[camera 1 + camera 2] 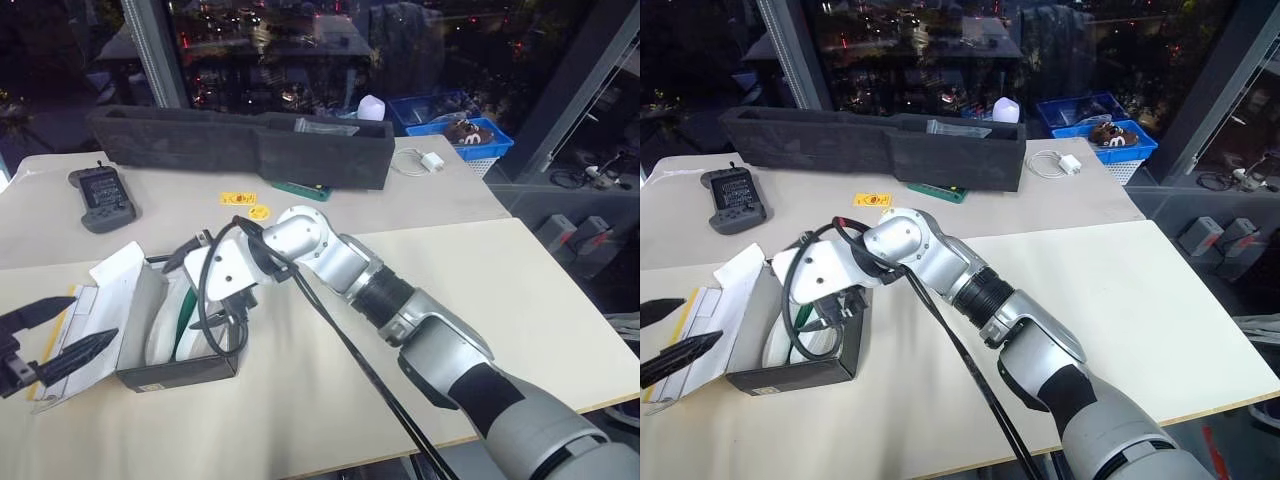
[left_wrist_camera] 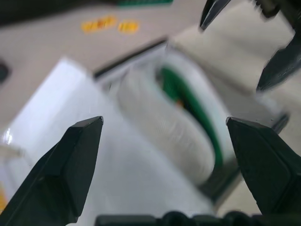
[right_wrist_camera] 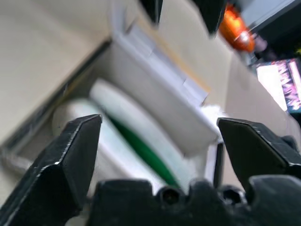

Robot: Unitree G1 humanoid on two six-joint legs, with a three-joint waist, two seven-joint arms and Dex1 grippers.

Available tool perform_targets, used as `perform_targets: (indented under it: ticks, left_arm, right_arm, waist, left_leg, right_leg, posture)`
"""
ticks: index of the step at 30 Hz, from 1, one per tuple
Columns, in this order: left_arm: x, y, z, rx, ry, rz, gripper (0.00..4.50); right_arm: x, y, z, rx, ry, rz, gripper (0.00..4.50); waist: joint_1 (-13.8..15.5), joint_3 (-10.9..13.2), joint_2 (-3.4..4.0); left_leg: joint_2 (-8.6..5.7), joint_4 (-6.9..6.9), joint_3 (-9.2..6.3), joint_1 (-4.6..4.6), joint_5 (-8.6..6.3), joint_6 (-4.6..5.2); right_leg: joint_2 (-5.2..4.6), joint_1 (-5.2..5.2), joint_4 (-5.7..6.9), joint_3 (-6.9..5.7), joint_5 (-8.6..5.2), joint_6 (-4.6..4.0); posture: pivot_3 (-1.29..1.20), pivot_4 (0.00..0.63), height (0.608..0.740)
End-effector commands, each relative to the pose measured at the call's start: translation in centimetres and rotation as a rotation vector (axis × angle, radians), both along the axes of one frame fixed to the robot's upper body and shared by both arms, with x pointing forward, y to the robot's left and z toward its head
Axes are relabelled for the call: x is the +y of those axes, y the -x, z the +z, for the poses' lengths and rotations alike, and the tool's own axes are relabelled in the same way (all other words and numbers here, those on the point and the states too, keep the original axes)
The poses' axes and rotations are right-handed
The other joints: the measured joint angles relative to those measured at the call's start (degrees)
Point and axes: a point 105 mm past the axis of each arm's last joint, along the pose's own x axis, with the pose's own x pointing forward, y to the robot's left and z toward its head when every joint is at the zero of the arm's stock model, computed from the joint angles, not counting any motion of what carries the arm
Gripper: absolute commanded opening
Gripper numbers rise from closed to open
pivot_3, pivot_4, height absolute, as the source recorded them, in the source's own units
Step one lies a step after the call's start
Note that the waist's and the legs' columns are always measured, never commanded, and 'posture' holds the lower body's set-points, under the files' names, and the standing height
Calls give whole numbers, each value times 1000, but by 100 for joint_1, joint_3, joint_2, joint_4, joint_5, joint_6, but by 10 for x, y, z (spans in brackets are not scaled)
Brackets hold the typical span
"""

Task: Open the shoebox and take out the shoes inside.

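Shoebox stage, lid already thrown back. The shoebox lies on the tabletop directly below the right gripper, with its white lid flap folded out toward the left gripper. The shoes stand on edge inside, side by side, pale rims up and a green insole showing between them. The right gripper hangs over the box mouth with its jaws wide apart and nothing between them; the left gripper, likewise spread and empty, hovers just beside the open flap on the far side of the box from the right arm. The step in hand appears to be the first shoe's removal. To do it well, the right gripper would best descend so that one finger enters the green gap and the other passes outside the nearer rim, closing across a single shoe wall rather than both shoes together. The dark box wall lies close under the wrist and could be snagged, so a straight lift is advisable. The light box may rise with the shoe; the left gripper is well placed to press the flap down and steady it.
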Motion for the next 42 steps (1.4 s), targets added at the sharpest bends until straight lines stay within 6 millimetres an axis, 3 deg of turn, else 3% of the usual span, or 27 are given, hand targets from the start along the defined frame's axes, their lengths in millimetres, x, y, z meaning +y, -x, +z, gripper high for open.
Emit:
perform_targets:
  ticks: [1, 8, 13, 24, 25, 35, 38, 42]
  left_arm:
    - [5, 6, 1, -6, -44, 7, 4500]
    - [7, 19, 6, -15, -52, 37, 4500]
    - [0, 20, 6, -26, -48, 32, 4500]
    - [-4, 17, 9, -42, -48, 30, 4500]
    - [-5, 16, 9, -43, -49, 30, 4500]
    - [-6, 9, 9, -53, -53, 21, 4500]
    - [-7, 7, 9, -53, -51, 17, 4500]
    - [-9, 5, 8, -52, -49, 6, 4500]
  right_arm:
    - [6, 2, 10, -116, -19, 47, 4481]
    - [9, 1, -12, -225, 75, 112, 4481]
    - [11, -4, -49, -333, 194, 132, 4481]
    - [21, 4, -57, -360, 199, 177, 4481]
    - [21, 4, -57, -360, 200, 179, 3972]
    - [18, 8, -61, -330, 217, 199, 824]
    - [16, 9, -61, -317, 224, 200, 278]
    - [17, 9, -53, -315, 187, 191, 227]
  waist:
    - [3, 0, 0]
    - [-7, 0, 0]
    - [-4, 0, 0]
    - [7, 0, 0]
    - [7, 0, 0]
    - [2, 0, 0]
    - [0, 0, 0]
    - [-25, 0, -1]
  left_leg:
    - [1, 0, 0, -1, 0, 0]
    - [1, 0, -1, 2, -1, -1]
    - [-1, 0, 1, 11, -1, -1]
    - [0, -9, 0, 42, -6, -10]
    - [0, -9, 0, 42, -6, -9]
    - [0, -10, 0, 41, -2, -3]
    - [0, -16, 0, 46, -2, -3]
    - [1, -22, -1, 52, -2, -3]
  right_leg:
    - [0, 0, 0, -1, 1, 1]
    - [-1, -1, 0, -2, -14, -23]
    - [-4, 5, 1, 2, -14, -24]
    - [-4, 20, 3, 4, -18, -30]
    - [-4, 20, 3, 4, -18, -30]
    - [-3, 18, 7, 4, -19, -31]
    - [-1, 18, 9, 4, -20, -33]
    - [2, 15, 15, 6, -21, -35]
  posture:
    - [0, 150, 730]
    - [0, 150, 730]
    - [0, 150, 730]
    - [0, 150, 730]
    - [0, 150, 730]
    - [0, 150, 730]
    - [0, 150, 730]
    - [0, 150, 730]
